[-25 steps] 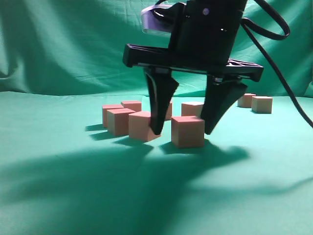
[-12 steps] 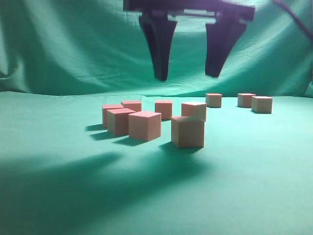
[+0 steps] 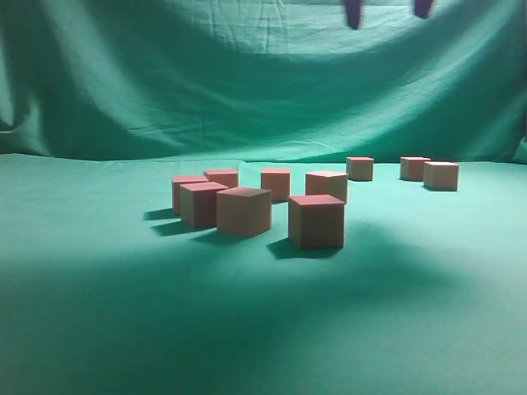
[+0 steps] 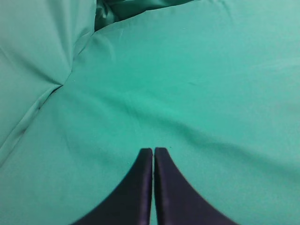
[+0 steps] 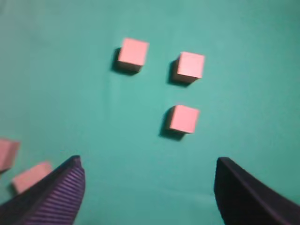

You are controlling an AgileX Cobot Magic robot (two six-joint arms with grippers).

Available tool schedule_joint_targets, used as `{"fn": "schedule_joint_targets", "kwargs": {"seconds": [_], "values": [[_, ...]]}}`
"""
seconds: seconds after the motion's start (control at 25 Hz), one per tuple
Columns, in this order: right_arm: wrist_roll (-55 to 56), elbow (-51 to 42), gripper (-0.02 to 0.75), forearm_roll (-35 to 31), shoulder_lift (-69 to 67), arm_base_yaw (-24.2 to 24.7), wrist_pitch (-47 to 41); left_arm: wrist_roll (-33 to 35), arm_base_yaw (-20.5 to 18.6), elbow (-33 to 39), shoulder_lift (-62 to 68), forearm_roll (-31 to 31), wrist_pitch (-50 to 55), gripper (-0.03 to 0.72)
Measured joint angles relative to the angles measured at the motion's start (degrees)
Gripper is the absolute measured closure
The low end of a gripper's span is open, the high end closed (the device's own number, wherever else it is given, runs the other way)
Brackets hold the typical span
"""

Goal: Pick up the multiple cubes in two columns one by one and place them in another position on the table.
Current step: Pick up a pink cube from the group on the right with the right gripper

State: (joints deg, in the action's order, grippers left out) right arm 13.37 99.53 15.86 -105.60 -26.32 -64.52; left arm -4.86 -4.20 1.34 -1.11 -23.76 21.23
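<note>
Several reddish-pink cubes stand on the teal-green table. A cluster sits mid-table, with the front cube nearest and another cube to its left. Three more cubes stand apart at the back right. My right gripper hangs high above, only its two dark tips showing at the top edge. In the right wrist view it is open and empty, looking down on three cubes, with two more cubes at the left edge. My left gripper is shut and empty over bare cloth.
A creased green drape rises behind the table. In the left wrist view a fold of the drape meets the table at the upper left. Open cloth lies in front of the cluster and to its left.
My right gripper has risen from astride the front cube to the top edge of the exterior view, jaws still wide. That cube stays on the table. Its shadow still falls on part of the cluster.
</note>
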Motion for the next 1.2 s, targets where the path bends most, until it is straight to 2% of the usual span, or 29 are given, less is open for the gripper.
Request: {"fn": "schedule_joint_targets", "kwargs": {"seconds": [0.16,0.32,0.68,1.0,1.04,1.2], "values": [[-2.4,0.3,0.197,-4.6,-2.9,9.7,2.7,0.0,0.0,0.0,0.0,0.0,0.0,0.688],[-6.5,0.3,0.197,-8.9,-9.3,15.1,5.1,0.0,0.0,0.0,0.0,0.0,0.0,0.688],[-10.1,0.3,0.197,-11.8,-18.8,16.7,15.3,0.0,0.0,0.0,0.0,0.0,0.0,0.688],[-10.2,0.9,0.197,-13.1,-20.6,16.7,18.2,0.0,0.0,0.0,0.0,0.0,0.0,0.688],[-10.2,0.9,0.264,-13.1,-20.6,16.7,18.4,0.0,0.0,0.0,0.0,0.0,0.0,0.688],[-10.2,0.9,0.439,-13.1,-21.0,16.7,18.2,0.0,0.0,0.0,0.0,0.0,0.0,0.688]]}}
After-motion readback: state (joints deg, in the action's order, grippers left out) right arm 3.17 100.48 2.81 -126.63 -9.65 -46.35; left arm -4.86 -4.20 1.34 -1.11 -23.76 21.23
